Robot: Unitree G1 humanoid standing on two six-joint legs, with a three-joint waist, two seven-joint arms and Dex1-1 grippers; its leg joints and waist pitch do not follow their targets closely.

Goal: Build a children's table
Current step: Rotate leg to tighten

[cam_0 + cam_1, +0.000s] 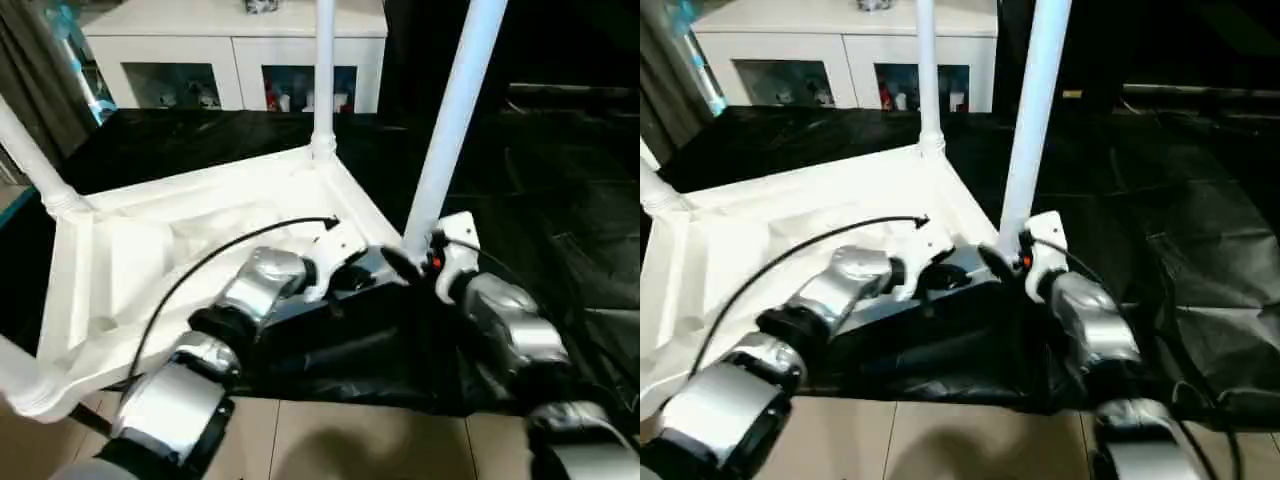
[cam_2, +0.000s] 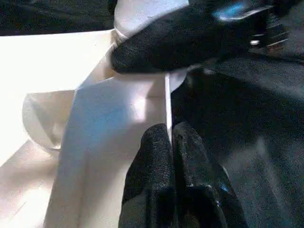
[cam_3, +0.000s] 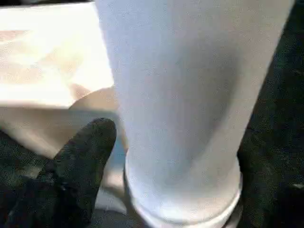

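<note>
We see the children's table [image 1: 200, 235] lying upside down on a black sheet [image 1: 1160, 230], legs pointing up; our left gripper [image 2: 170, 142] is pinched shut beside its near corner; our right gripper [image 3: 156, 166] stands wide around the base of the near leg [image 1: 450, 130].

You have one children's table [image 1: 210, 215] lying upside down, and four white legs [image 1: 455, 110] on it: two standing up at the far and near-right corners, two more running out past the left edge of the head view. One black sheet [image 1: 1180, 230] lies under it. Two grippers are at the near-right corner: the left gripper [image 2: 172, 137], its two black fingers pressed together, and the right gripper [image 1: 405, 262]. One white cabinet [image 1: 235, 50] stands behind, with two glass-fronted compartments you can count.
</note>
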